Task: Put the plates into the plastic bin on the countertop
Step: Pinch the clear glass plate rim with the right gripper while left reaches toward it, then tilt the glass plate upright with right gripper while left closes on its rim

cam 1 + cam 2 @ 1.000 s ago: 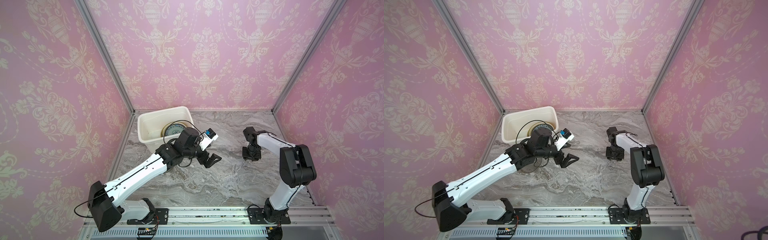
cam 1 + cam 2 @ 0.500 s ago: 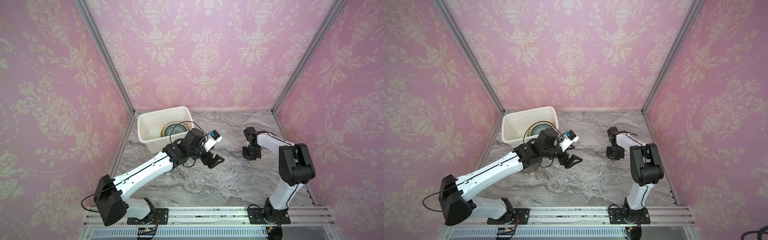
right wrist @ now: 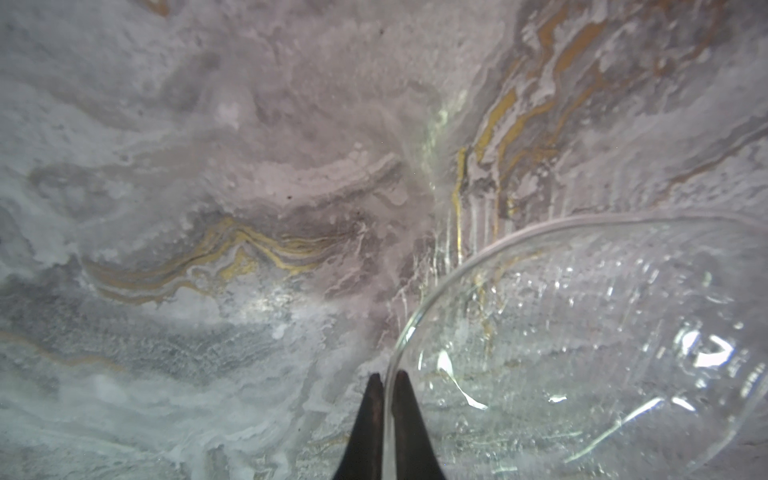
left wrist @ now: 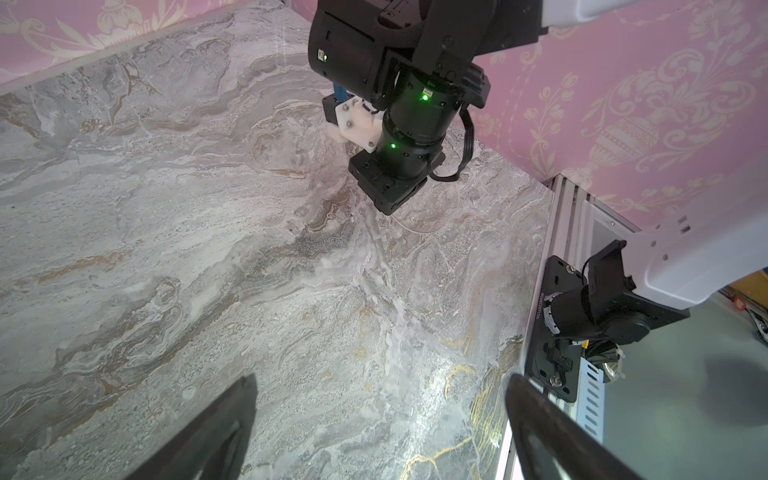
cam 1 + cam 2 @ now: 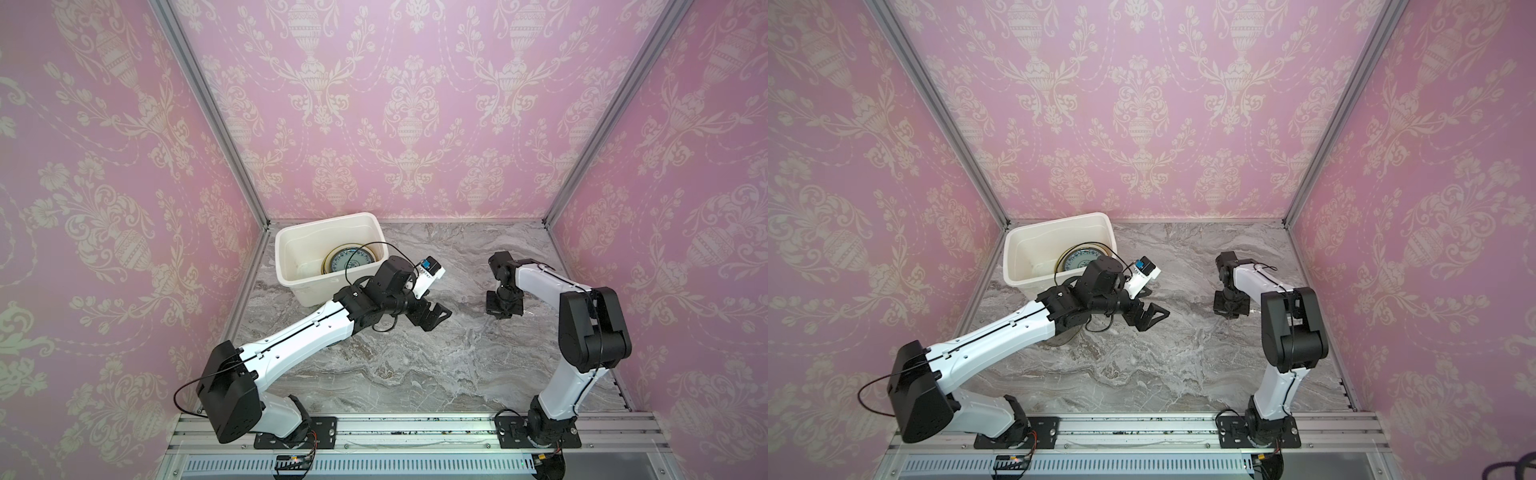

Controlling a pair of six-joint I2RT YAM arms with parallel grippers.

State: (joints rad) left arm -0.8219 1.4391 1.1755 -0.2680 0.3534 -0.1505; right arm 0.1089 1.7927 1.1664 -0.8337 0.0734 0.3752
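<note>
Hard to make out: the clear glass plate is nearly invisible in both top views. There are only faint glints on the surface by the R gripper, and no outline can be traced. In the R wrist view the plate is cut off by the frame edge.
Plastic bin contents are partly hidden, since the L arm's wrist + cable cross its near corner. A blue-patterned plate lies on top w/ a yellow rim showing round it. What's beneath can't be counted.
A curved edge pokes out from under the L arm in a top view; can't tell what it is.

Positions: the bin sits at the back-left corner of the surface. The R gripper points down at the surface, right of centre. Its fingers are pressed almost together w/ the glass plate's rim pinched between them. Can't tell whether the plate is off the surface.
The L gripper is spread wide w/ nothing between its fingers. It hangs over bare surface just in front of the bin's near right corner, well apart from the glass plate.

Views: only the R wrist view shows the pinch. The L wrist view shows the R gripper from the side, w/ a thin arc of the glass plate beside it. Only the top views show the bin.
</note>
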